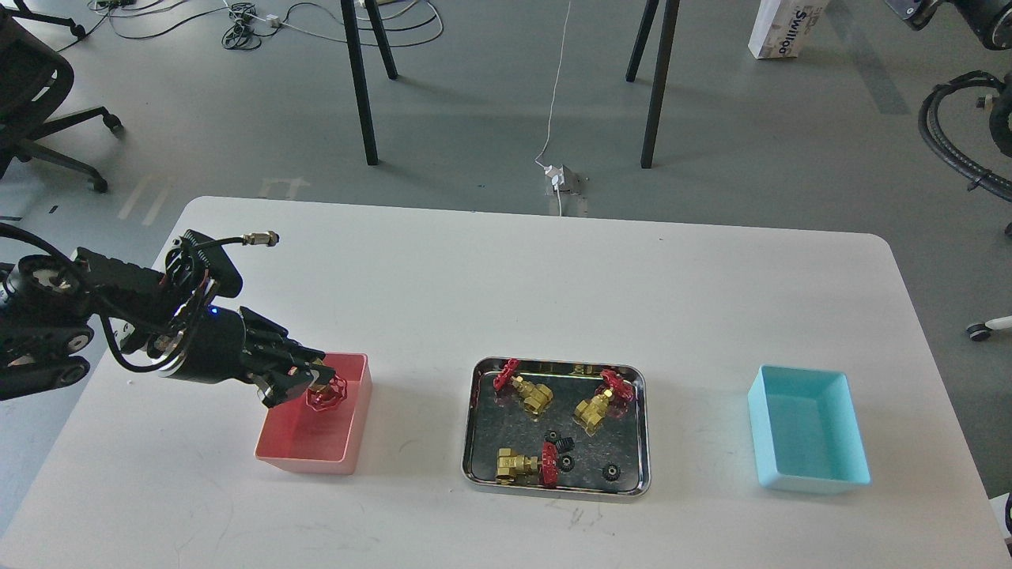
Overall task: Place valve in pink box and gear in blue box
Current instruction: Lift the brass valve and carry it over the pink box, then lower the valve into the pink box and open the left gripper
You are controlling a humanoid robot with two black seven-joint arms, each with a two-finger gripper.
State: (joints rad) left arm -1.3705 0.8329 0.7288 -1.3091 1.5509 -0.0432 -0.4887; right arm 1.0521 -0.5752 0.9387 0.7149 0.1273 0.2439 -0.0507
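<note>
Red-wheeled valve (326, 393) held in left gripper (310, 379) over pink box (353, 423).

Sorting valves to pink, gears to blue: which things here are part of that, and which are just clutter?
Job:
- left gripper holding a valve over the pink box
- three valves in the tray, e.g.
- gears, e.g.
- blue box, empty

Clutter:
- office chair
- floor cables
- stand legs
- white carton

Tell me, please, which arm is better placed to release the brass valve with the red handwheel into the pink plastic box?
Left: the left gripper already holds the valve over the pink box. The right arm is far from it.
</note>
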